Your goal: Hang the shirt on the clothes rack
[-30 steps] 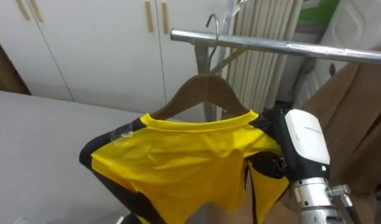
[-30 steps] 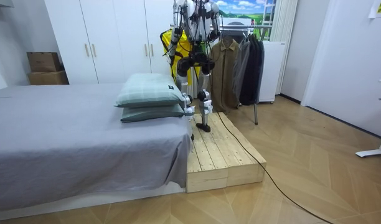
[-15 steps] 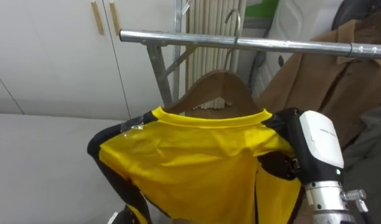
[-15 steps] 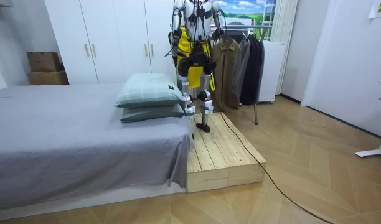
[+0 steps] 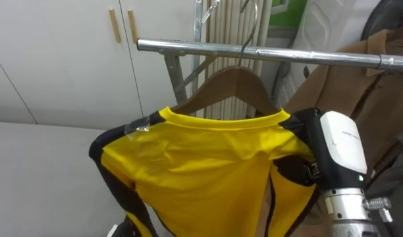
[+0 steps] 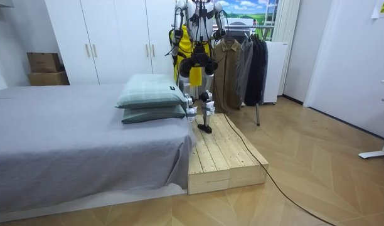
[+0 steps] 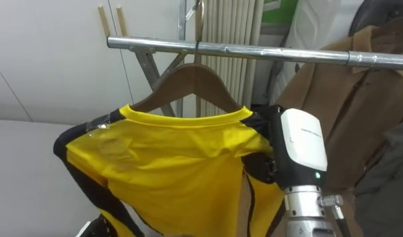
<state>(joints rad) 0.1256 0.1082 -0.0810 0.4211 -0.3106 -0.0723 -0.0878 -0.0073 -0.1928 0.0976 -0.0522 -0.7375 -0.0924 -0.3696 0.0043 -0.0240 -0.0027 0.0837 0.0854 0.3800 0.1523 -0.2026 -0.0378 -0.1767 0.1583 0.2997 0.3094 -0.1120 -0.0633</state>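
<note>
— Wardrobe doors (image 5: 56, 59) and a metal rail (image 5: 267, 52) are noted behind. Garment?
— On a wooden hanger (image 5: 238, 74) just below the rail, a yellow shirt (image 5: 208, 164) is seen.
— Hand?
— At its shoulder the right hand (image 5: 340, 148) is seen; fingers hidden, gripping the cloth.

The shirt (image 5: 208, 164) is smooth yellow cloth with a faint sheen, on a brown wooden hanger (image 5: 238, 79). The rail (image 5: 188, 48) is bright polished metal; the coat (image 5: 359, 92) is matt brown cloth.
</note>
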